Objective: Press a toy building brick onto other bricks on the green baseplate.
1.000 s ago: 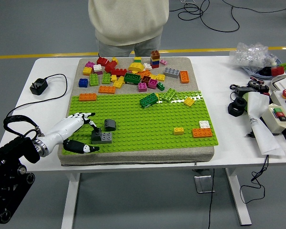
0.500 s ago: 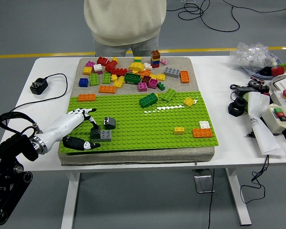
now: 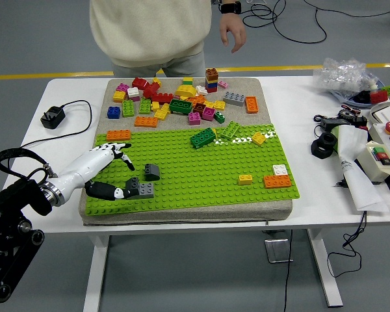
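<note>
the flat green studded plastic baseplate [image 3: 201, 172] lies on a beige pad on the white table [image 3: 65, 136]. the robot's left hand [image 3: 107, 174], white with black fingertips, reaches in over the baseplate's left edge. its thumb tip touches the left end of a grey rectangular toy brick [image 3: 142, 189] sitting on the baseplate near its front left corner, while the other fingers arch above, spread and clear of the brick. a smaller dark grey brick [image 3: 151, 171] lies tilted just behind the grey one. a loose heap of coloured bricks [image 3: 175, 101] covers the pad behind the baseplate. a person in a cream sweater [image 3: 146, 29] stands behind the heap, one hand [image 3: 232, 29] hanging relaxed.
</note>
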